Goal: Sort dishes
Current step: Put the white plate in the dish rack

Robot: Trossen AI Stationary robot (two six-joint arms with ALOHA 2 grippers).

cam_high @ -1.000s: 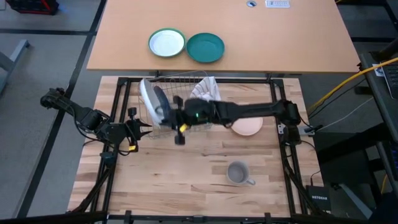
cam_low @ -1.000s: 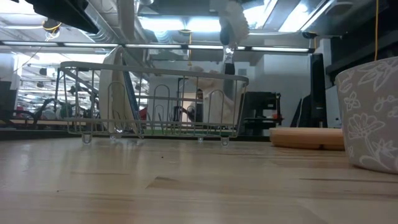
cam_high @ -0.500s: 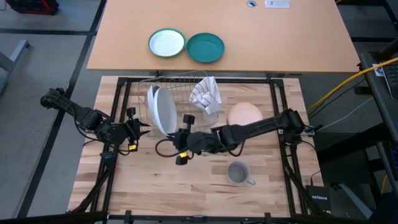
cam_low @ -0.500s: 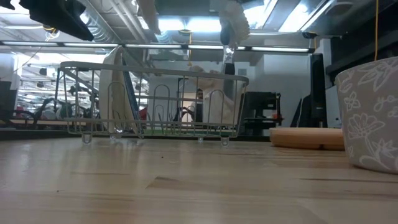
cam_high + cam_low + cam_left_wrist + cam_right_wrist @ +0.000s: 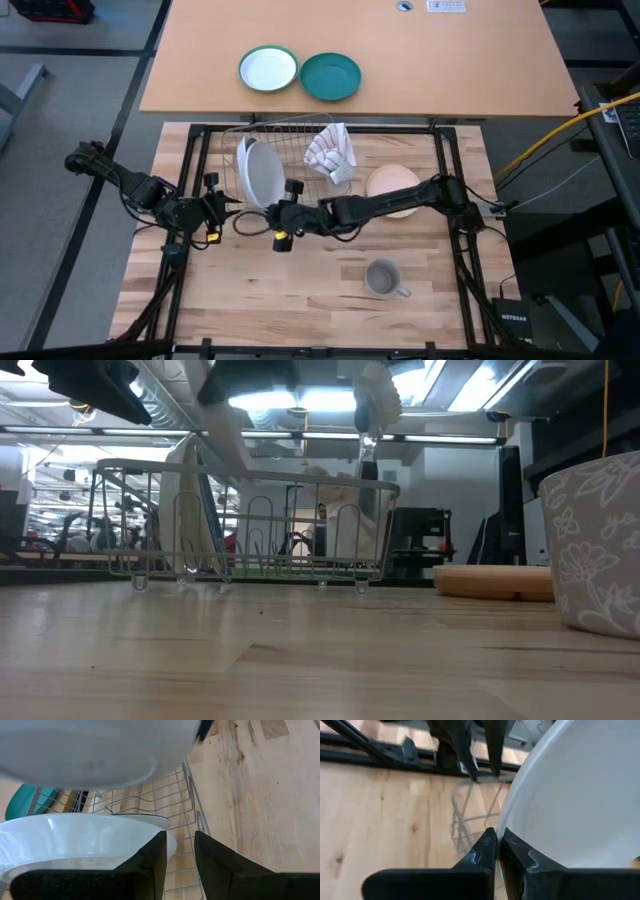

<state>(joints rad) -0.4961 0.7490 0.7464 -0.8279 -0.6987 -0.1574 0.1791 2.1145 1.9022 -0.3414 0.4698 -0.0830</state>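
While the right gripper (image 5: 272, 222) has its jaws clenched on the rim of the white plate (image 5: 262, 172) in the air above the left end of the wire rack (image 5: 300, 128), centre-left of the high view, it should seat the plate between the wires before letting go, as the left gripper (image 5: 228, 207) waits just beside with jaws part open and holding nothing.

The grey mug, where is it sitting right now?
In the high view the grey mug stands upright on the wooden table's near right part, apart from the tan plate.
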